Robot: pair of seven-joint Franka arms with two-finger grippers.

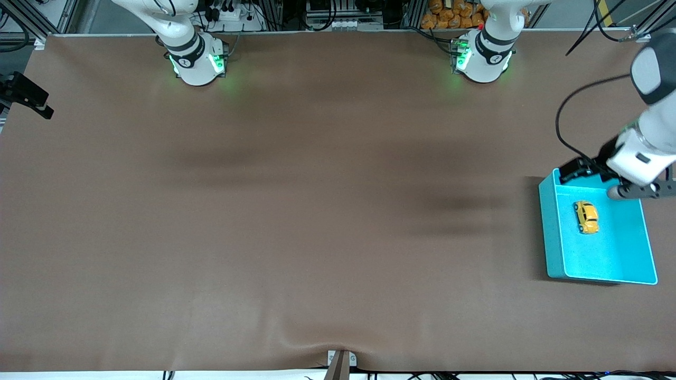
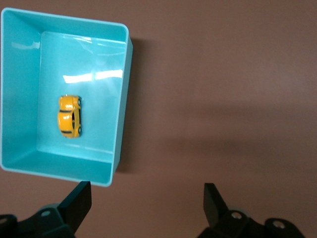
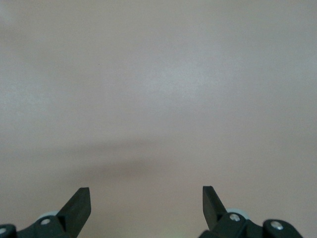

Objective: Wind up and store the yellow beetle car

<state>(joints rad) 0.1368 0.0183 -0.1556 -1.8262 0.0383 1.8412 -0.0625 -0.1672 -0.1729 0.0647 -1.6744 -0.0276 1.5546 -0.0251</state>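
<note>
Sitting inside the turquoise bin (image 1: 553,232), the yellow beetle car (image 1: 586,216) rests on its wheels on the bin floor, roughly mid-floor and a bit toward the wall away from the right arm's end, clear of every wall. Left wrist view confirms it: car (image 2: 70,116) alone in the bin (image 2: 20,59), nothing touching it. Bin sits at the left arm's end of the brown table (image 1: 296,211), in the half nearer the front camera. Left gripper (image 1: 615,182) hangs over the bin's edge farthest from the front camera, up in the air, well above the rim there; in its own wrist view the left gripper (image 2: 147,203) has its fingers (image 2: 79,201) spread wide with only bare table and the bin corner between them, gripping nothing. Car is well apart from those fingers. Right arm waits: its base (image 1: 195,60) shows in the front view, at the table's edge farthest from that camera. Right gripper (image 3: 146,204) shows in its wrist view and at the front view's left edge, fingers (image 3: 79,203) spread wide over plain table surface, nothing between them, nothing held. Car is stored in the bin, both claws empty.
</note>
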